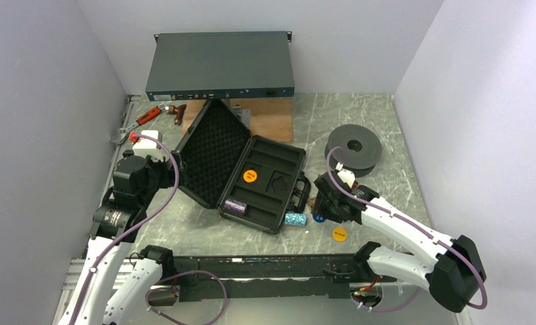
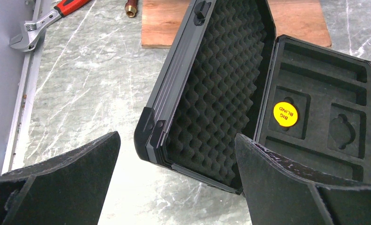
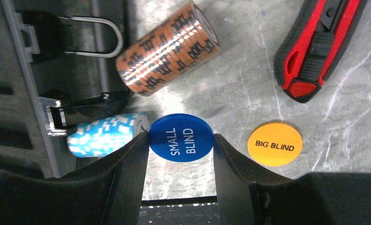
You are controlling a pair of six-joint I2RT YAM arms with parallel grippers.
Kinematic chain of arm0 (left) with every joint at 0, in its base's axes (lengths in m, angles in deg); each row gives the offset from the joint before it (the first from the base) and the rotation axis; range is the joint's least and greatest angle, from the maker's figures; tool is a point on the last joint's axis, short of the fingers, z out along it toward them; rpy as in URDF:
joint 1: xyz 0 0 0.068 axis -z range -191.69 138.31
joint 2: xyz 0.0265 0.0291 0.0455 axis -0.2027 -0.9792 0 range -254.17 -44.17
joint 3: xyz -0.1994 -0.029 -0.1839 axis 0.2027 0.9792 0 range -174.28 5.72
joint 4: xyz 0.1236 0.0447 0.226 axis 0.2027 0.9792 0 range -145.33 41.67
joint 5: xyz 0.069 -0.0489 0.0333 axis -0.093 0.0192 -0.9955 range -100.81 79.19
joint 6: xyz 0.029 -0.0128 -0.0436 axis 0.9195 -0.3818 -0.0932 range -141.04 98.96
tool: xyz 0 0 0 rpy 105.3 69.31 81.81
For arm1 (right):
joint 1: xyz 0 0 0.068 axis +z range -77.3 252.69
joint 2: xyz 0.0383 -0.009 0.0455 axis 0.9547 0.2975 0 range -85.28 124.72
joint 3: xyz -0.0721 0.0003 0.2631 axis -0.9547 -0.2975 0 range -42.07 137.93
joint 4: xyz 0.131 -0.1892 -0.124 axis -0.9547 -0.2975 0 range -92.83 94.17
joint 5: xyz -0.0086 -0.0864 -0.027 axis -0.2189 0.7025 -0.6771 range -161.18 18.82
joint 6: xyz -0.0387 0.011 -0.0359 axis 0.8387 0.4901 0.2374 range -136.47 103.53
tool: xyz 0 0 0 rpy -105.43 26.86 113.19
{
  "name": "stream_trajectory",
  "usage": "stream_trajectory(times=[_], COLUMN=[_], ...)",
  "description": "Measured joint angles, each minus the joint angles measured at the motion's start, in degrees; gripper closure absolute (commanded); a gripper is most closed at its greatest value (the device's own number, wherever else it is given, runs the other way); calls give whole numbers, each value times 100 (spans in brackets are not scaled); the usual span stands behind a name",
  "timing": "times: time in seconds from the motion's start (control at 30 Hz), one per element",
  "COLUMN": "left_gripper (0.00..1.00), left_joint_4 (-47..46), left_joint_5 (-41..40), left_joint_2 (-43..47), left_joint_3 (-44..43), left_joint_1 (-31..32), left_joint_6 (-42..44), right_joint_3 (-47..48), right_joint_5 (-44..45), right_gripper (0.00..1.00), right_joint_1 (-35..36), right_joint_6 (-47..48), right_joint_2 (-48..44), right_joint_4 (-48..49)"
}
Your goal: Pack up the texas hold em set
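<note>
Blue disc (image 3: 181, 138) marked SMALL BLIND, just above the table at lower centre of the right wrist view, pinched edge to edge by the right gripper (image 3: 180, 140), narrowed to the disc's width, likely for lifting into the case. Just left of it, the teal roll (image 3: 106, 135); above, the brown roll (image 3: 167, 49) by the case handle; to the right, a yellow disc (image 3: 274, 144) and a red-black tool (image 3: 314, 47). Lettering legible only here; in the top view, barely a blue speck under the arm. From above: black case (image 1: 214, 156) open at centre, lid tilted back, purple roll (image 1: 235, 206) and orange disc (image 1: 250, 175) in the foam. Left gripper (image 2: 176, 150) spread wide, empty, facing the lid's corner, probably for closing it.
</note>
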Motion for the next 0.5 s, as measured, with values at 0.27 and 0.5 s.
stream_trajectory(times=[0.27,0.5], left_gripper=[1,1], left_joint_4=[0,0], left_joint_5=[0,0], left_joint_2=[0,0], left_joint_3=[0,2], left_joint_1=[0,0], left_joint_6=[0,0], right_joint_3=[-7,-39], right_joint_5=[-144,-592], right_gripper=[60,60], right_joint_1=[0,0], right_joint_6=[339,564], right_joint_2=[-396,-675], right_joint_4=[326,946])
